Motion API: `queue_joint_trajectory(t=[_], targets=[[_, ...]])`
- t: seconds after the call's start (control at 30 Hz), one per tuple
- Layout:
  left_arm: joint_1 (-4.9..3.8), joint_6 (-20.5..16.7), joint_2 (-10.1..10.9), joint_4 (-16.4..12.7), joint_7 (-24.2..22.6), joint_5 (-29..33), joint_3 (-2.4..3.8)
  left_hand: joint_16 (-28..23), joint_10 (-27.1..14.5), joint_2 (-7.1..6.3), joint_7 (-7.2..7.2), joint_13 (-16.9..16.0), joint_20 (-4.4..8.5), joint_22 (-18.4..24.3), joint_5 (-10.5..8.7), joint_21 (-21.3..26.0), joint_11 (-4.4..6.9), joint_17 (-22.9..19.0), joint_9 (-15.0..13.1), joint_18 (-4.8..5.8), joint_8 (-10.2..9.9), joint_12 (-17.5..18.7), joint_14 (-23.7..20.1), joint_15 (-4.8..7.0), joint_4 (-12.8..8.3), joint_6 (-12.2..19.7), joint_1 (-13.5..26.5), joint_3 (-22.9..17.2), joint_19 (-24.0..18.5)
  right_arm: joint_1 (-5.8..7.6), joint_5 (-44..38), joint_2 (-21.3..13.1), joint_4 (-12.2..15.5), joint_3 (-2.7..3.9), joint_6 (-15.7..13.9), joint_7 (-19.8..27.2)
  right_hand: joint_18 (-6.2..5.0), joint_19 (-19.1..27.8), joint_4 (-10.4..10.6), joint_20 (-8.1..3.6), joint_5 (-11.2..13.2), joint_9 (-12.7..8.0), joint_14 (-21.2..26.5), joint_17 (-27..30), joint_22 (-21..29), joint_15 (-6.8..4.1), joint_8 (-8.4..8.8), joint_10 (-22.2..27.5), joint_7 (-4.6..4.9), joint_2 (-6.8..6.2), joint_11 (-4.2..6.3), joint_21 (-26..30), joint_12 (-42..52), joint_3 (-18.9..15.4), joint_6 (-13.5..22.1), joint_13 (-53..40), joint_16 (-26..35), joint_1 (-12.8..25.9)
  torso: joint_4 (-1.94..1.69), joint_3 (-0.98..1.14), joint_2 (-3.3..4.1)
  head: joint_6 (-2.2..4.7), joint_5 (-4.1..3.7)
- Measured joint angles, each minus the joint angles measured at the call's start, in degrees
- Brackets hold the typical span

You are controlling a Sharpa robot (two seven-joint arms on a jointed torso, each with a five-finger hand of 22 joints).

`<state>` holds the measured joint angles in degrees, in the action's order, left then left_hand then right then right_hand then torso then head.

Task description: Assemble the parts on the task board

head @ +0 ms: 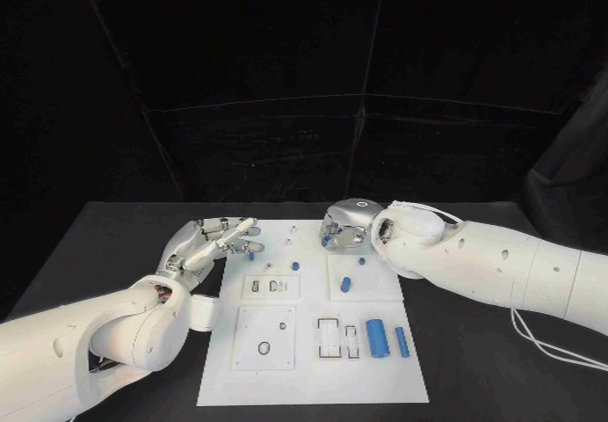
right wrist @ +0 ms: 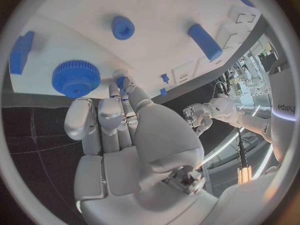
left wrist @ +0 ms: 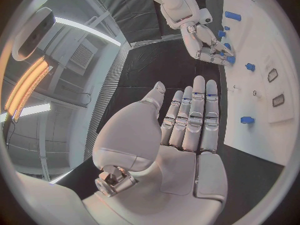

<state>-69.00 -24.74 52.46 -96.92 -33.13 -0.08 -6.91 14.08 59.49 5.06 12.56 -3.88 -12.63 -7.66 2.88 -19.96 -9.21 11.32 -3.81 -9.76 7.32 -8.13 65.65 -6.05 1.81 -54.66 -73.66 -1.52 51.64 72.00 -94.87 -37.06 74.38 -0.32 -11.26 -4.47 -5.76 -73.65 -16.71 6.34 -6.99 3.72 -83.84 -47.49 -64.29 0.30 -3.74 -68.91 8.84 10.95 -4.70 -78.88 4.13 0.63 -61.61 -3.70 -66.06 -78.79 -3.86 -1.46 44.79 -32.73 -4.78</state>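
Black desk (head: 126, 264), white rectangular task board (head: 310, 369) in the middle with recessed sub-plates.

Right white arm (head: 507, 264) reaches over the board's far end. Its silver right hand (head: 344, 227) is palm-down above the far row of parts. In the right wrist view the fingertips (right wrist: 122, 82) close round a small blue peg part (right wrist: 120, 80), so we read it as a pinch, though the contact is tiny and partly hidden. Blue toothed gear (right wrist: 75, 77) lies just beside that hand, a blue round cap (right wrist: 122, 27) and a blue cylinder (right wrist: 204, 41) further out.

Silver left hand (head: 209, 242) hovers at the board's far left edge, fingers straight and side by side in the left wrist view (left wrist: 187, 130), holding nothing.

Nearer the robot: large blue cylinder (head: 375, 332) and a slim blue bar (head: 401, 342) lie loose on the board, next to white slotted inserts (head: 332, 338).

How we'd do this step well, as a judgement:
- keep the peg upright, grip low and light, no twist
- line it over its hole before going down, then press straight
- steer clear of the gear beside it
- keep the left hand off the board unless the plate slides
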Motion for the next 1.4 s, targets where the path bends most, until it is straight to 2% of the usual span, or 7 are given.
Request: queue_joint_trajectory(t=[0.23,0.4,0.5,0.93,1.27,1.4], targets=[[-0.01,0.46,-0.04,0.04,0.30,0.00,0.00,0.00,0.00,0.00,0.00,0.00,0.00,0.02,0.00,0.00,0.00,0.02,0.00,0.00,0.00,0.00,0.00,0.00,-0.10,0.00,0.00,-0.10,0.00,0.04,0.41,1.19,-0.42,0.05,-5.58,-0.54,0.00,0.00,0.17,0.00,0.01,0.21,0.00,-0.02,-0.19,0.00,0.26,0.00,0.00,-0.41,0.00,-0.26,-0.23,0.74,0.00,0.00,-0.14,0.40,-0.09,-0.04,0.14,0.27,0.12],[-0.03,1.10,0.00,-0.23,0.42,0.00,0.00,0.01,0.00,0.00,0.00,-0.01,0.00,0.07,0.00,0.00,0.00,0.07,-0.01,0.01,0.00,0.00,0.00,0.00,-0.24,0.00,0.00,-0.24,0.00,0.08,0.86,2.58,-1.68,0.06,-7.59,-0.70,0.00,0.00,0.35,0.00,0.01,0.23,0.00,-0.02,-0.27,0.00,0.27,0.00,0.00,-0.63,0.00,-0.26,-0.23,1.00,0.01,-0.01,-0.37,0.62,-0.28,-0.12,0.40,0.40,0.09],[-0.03,1.45,0.00,-0.30,0.50,0.00,0.00,0.01,0.00,0.00,0.00,-0.01,0.00,0.07,0.00,0.00,0.00,0.07,-0.01,0.01,0.00,0.00,0.00,0.00,-0.24,0.00,0.00,-0.24,0.00,0.13,1.14,3.63,-2.45,0.07,-8.45,-0.72,0.00,0.00,0.18,0.00,0.01,0.17,0.00,-0.15,-0.33,0.00,0.28,0.00,0.01,-0.93,0.00,-0.26,-0.23,1.20,0.01,-0.01,-0.61,0.93,-0.44,-0.19,0.54,0.24,0.09],[-0.12,2.22,0.08,-0.52,0.74,-0.01,0.00,-0.33,0.00,0.00,0.00,-0.01,0.00,0.13,0.00,0.23,0.00,0.12,-0.01,0.01,-0.23,0.22,0.00,0.00,-0.24,0.00,0.00,-0.24,0.00,0.50,2.01,6.98,-5.15,0.09,-9.93,-0.49,-0.01,0.01,0.21,0.00,0.24,0.00,0.00,-0.37,-0.58,0.00,0.32,0.01,0.01,-1.22,0.00,-0.50,-0.23,1.99,0.02,-0.02,-0.84,1.22,-1.01,-0.43,1.37,0.53,-0.21],[-0.18,2.45,0.01,-0.46,0.95,-0.01,0.00,-0.33,0.00,0.00,0.00,-0.02,0.00,0.12,0.00,0.22,0.00,0.11,-0.01,0.01,-0.23,0.22,0.00,0.00,-0.24,0.00,0.00,-0.24,0.00,0.71,2.29,8.56,-7.10,0.09,-10.03,-0.39,-0.01,0.01,0.20,0.00,0.25,0.02,0.00,-0.37,-0.57,0.00,0.44,0.01,0.01,-1.23,0.00,-0.49,-0.23,2.02,0.04,-0.02,-0.86,1.22,-1.15,-0.57,1.65,0.76,-0.29],[-0.23,2.52,0.00,-0.47,1.04,-0.01,0.00,-0.33,0.00,0.00,0.00,-0.02,0.00,0.12,0.00,0.22,0.00,0.11,-0.02,0.01,-0.22,0.22,0.00,0.00,-0.24,0.00,0.00,-0.24,0.00,0.75,2.22,9.14,-7.74,0.09,-9.76,-0.46,-0.01,0.01,0.25,0.00,0.58,0.02,0.00,-0.37,-0.57,0.00,0.47,0.01,0.01,-1.82,0.00,-0.71,-0.23,2.70,0.04,-0.02,-1.16,1.82,-1.18,-0.60,1.75,0.79,-0.22]])
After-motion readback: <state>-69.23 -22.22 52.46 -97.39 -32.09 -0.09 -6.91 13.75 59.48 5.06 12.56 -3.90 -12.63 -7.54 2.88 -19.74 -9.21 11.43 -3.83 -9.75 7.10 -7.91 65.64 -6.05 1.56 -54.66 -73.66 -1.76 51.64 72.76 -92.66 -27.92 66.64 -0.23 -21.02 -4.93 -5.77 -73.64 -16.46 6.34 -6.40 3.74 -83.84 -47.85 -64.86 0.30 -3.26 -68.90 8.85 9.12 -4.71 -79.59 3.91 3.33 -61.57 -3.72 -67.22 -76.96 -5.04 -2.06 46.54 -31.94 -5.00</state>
